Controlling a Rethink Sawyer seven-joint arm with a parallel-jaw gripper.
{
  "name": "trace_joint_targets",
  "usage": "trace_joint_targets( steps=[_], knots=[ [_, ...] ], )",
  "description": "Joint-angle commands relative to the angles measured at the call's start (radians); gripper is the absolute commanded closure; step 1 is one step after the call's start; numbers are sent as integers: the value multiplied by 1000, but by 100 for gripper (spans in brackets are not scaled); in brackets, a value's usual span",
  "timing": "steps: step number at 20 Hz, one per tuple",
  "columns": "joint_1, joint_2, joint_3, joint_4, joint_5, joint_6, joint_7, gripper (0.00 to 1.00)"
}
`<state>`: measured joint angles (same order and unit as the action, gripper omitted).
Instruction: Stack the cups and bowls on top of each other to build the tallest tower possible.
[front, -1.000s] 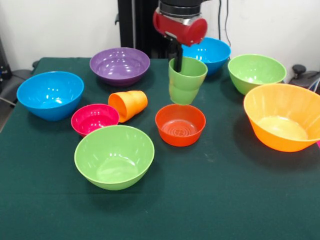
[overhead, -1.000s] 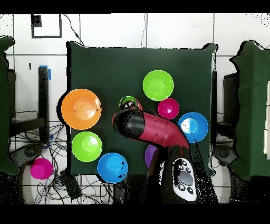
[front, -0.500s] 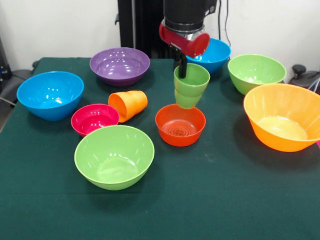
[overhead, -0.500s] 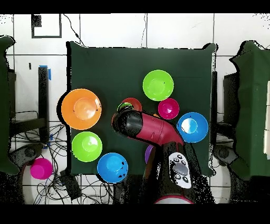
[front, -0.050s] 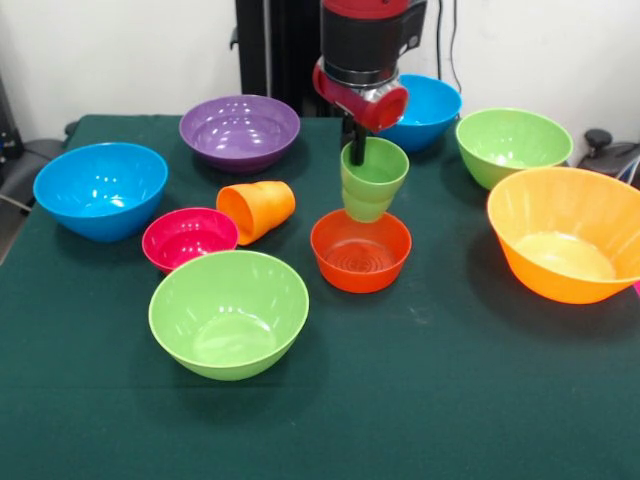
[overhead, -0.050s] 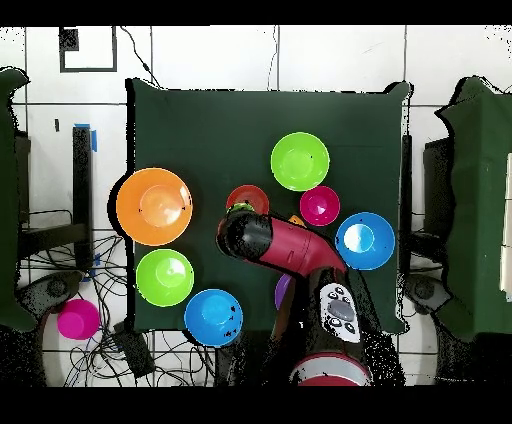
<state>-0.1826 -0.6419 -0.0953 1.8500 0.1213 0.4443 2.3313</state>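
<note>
White wall (front, -0.050s: 120, 50), tiled floor (overhead, -0.050s: 330, 55), green-clothed table (front, -0.050s: 450, 400).

1. Light green cup (front, -0.050s: 373, 180): upright, slightly tilted, off the tabletop, just above the far rim of the small orange-red bowl (front, -0.050s: 360, 250).
2. Orange cup (front, -0.050s: 257, 209): on its side, left of that bowl, touching the magenta bowl (front, -0.050s: 188, 238).
3. Remaining bowls: all upright, ringed around the orange-red bowl.
</note>
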Motion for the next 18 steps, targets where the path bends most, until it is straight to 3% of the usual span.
trace_joint_targets(
  steps=[1,18],
  knots=[
    [7,32,36,-49,17,24,105,100],
    [3,25,48,-47,38,55,104,100]
  ],
)
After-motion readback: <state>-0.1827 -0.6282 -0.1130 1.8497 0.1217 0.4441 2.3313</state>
